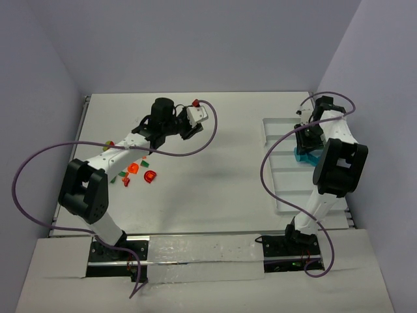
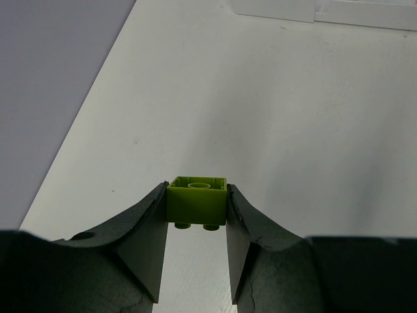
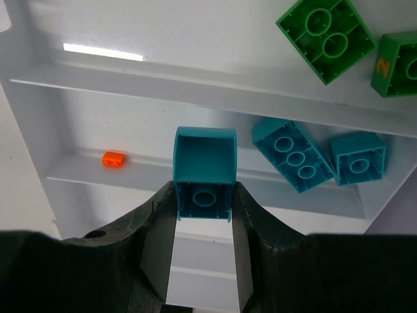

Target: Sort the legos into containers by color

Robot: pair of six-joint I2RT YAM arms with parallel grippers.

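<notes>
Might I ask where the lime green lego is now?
Left wrist view: the lime green lego is clamped in the left gripper above the table, left of centre, far from the white tray.

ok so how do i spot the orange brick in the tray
Find the white tray under the right gripper. In the compartment with two teal bricks, look at the end away from them: the orange brick sits alone, far smaller than the teal and green ones.

Top external, high behind both bases point(image 1: 111, 251), looks down over the whole table point(image 1: 215, 163); left wrist, close behind left gripper point(image 2: 197, 195), faces low across it toward the tray point(image 2: 273, 8); right wrist, close behind right gripper point(image 3: 203, 195), looks down into that tray.
</notes>
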